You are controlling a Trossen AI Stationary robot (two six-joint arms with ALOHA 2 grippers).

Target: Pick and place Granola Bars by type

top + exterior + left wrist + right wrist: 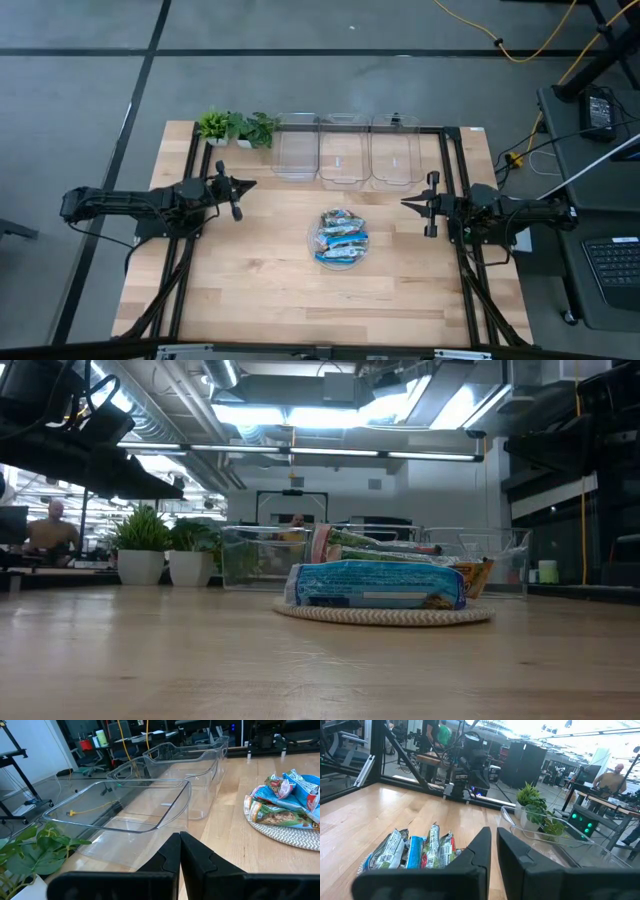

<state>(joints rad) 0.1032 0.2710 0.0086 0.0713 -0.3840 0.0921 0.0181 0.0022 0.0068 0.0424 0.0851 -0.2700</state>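
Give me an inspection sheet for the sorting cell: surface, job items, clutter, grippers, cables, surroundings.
Surface: light wood table, bare around the plate.
Job's things: granola bars piled on the round plate at table centre; mostly blue wrappers, some green and red. Three clear bins in a row at the far edge, all empty.
Clutter: two small potted plants beside the bins.
Grippers: left gripper shut, empty, left of the plate; right gripper nearly shut, empty, right of the plate. Both clear of the bars.
Cables: yellow cable on the floor beyond the table.
Surroundings: seated person in the room behind; keyboard on a side desk.
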